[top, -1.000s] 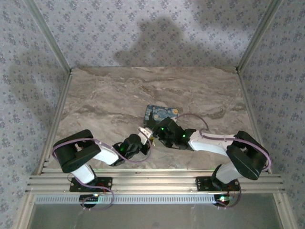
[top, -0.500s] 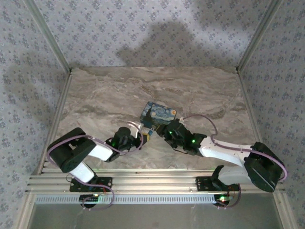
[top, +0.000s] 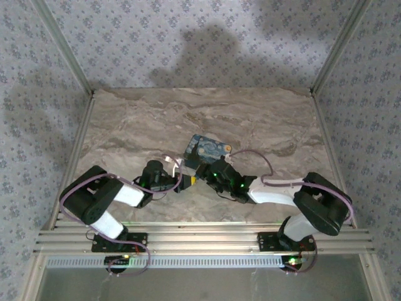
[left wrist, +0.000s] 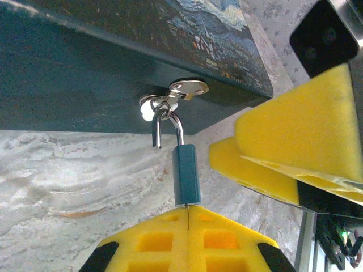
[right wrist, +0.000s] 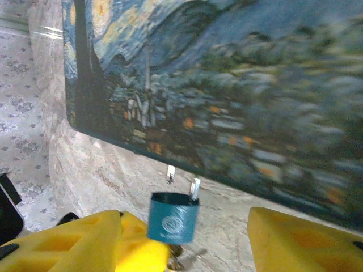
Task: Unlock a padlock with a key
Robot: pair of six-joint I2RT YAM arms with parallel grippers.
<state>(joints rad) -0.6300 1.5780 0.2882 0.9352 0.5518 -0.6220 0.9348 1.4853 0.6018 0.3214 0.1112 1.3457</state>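
Padlock (left wrist: 186, 173): small blue body, hanging by its shackle from the metal hasp (left wrist: 182, 89) on the dark side of the swirl-painted box (left wrist: 85, 68), centre of the left wrist view. The box sits on the bench (left wrist: 62, 181), mid-frame in the top view.

Left hand (left wrist: 187, 211): pads clenched flat together right at the lock's lower end, bottom centre of the frame. A gap that thin suggests the hand grasps the key rather than the body. The right wrist view shows a coppery glint (right wrist: 174, 264) just under the lock, taken as the key, probably seated in the keyway.

Right hand (right wrist: 190, 241): released, pads spread wide, lock between them but not touched.

Shackle: in both wrist views one leg enters the body and the other seems to end free, beside or above it. Judgement: lock likely turned and popped, though the angle could deceive.

Progress: key found, gripped and apparently inserted; shackle possibly sprung. Left: confirm release, swing the shackle clear and unhook it from the hasp.
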